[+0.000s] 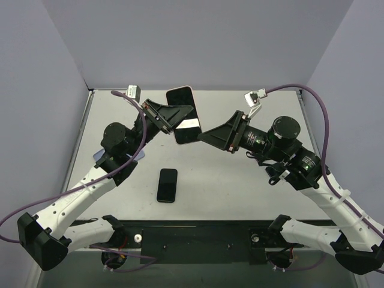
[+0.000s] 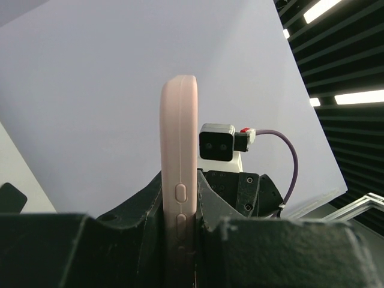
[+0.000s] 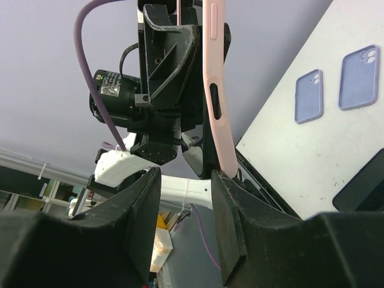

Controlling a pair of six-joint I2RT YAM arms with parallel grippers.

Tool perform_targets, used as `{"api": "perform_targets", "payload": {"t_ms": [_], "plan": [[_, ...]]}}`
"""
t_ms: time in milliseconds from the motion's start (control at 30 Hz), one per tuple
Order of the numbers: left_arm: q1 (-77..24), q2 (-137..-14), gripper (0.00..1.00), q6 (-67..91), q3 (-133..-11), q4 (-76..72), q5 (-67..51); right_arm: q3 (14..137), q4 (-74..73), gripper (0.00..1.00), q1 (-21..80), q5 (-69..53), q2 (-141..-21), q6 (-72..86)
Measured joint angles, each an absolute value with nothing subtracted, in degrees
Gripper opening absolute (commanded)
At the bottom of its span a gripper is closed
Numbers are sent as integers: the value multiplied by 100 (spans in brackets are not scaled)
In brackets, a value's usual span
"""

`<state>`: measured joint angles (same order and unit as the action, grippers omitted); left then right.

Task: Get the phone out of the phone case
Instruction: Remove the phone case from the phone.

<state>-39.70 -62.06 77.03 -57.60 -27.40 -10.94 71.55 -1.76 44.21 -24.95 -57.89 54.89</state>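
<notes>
The phone in its pink case point(image 1: 182, 113) is held up above the table, dark screen facing the top camera. My left gripper point(image 1: 178, 117) is shut on it; in the left wrist view the pink case edge point(image 2: 179, 174) with its side buttons stands clamped between my jaws point(image 2: 179, 207). My right gripper point(image 1: 203, 137) is open at the phone's lower corner. In the right wrist view the pink case point(image 3: 215, 90) hangs above my open jaws point(image 3: 186, 180), its lower end bending away from the dark phone and touching my right fingertip point(image 3: 227, 180).
A black phone point(image 1: 167, 185) lies flat on the table near the front middle, also in the right wrist view point(image 3: 366, 186). Two lavender cases point(image 3: 309, 96) point(image 3: 359, 77) lie on the table, mostly hidden under the left arm point(image 1: 114, 144) in the top view.
</notes>
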Motion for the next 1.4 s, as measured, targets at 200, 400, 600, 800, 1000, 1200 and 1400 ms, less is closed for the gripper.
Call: {"api": "perform_targets", "payload": {"t_ms": [200,400,600,800,1000,1200,1400], "plan": [[-3970,-6257,0,7800,-5760,-3039,-945,7205,49,32,4351,-2556,-5857,5551],[-4012,-6326,0,7769,-5760,-3026,-899,7430,-504,31,4364,-2292,-5916,5269],[-4272,-6420,0,7537,-5760,-2700,-897,7441,-878,31,4471,-2169,-6104,5124],[-4272,-6517,0,7535,-5760,-2749,-847,7400,-827,25,4366,-2303,-6143,5258],[-4272,-6521,0,7651,-5763,-3041,-755,6853,425,19,4158,-2832,-6047,5996],[-4278,-6484,9,7891,-5763,-3533,-650,6578,1780,0,4110,-3323,-6208,6670],[-4392,-6119,76,7137,-6040,-2224,-563,6473,2206,0,4062,-3437,-6228,7177]]}}
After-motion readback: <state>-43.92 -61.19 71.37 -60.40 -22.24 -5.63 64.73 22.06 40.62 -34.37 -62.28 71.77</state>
